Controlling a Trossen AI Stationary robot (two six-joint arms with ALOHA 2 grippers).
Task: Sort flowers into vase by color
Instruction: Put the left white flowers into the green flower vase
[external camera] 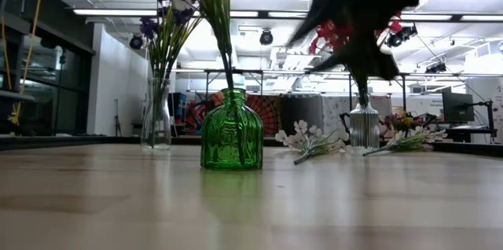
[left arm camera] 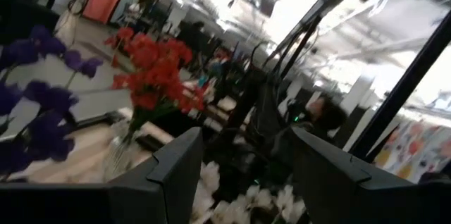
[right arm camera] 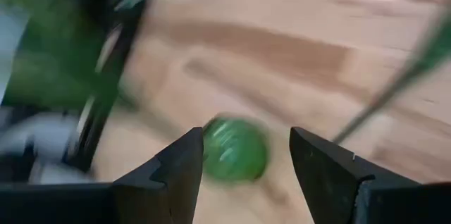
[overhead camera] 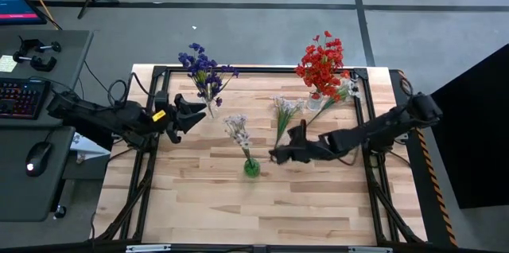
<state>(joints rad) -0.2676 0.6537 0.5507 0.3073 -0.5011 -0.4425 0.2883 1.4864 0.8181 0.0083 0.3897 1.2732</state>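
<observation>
A green glass vase point(overhead camera: 251, 168) point(external camera: 231, 136) point(right arm camera: 235, 150) stands mid-table with a white spray point(overhead camera: 237, 130) in it. Purple flowers point(overhead camera: 205, 70) point(left arm camera: 32, 104) stand in a clear vase point(external camera: 157, 116) at the far left. Red flowers point(overhead camera: 322, 64) point(left arm camera: 151, 69) stand in a clear vase point(external camera: 363, 128) at the far right. Two more white sprays lie flat on the table, one point(overhead camera: 284, 114) point(external camera: 308, 141) mid-table and one point(overhead camera: 337, 95) point(external camera: 407, 140) beside the red vase. My right gripper point(overhead camera: 275, 156) point(right arm camera: 246, 160) hovers open just right of the green vase. My left gripper point(overhead camera: 200, 112) point(left arm camera: 246, 160) is open near the purple vase.
A black frame point(overhead camera: 262, 70) runs around the wooden tabletop point(overhead camera: 262, 205). Bare wood fills the near half of the table. A desk with a keyboard point(overhead camera: 20, 98) and a mouse point(overhead camera: 36, 157) stands off the table's left side.
</observation>
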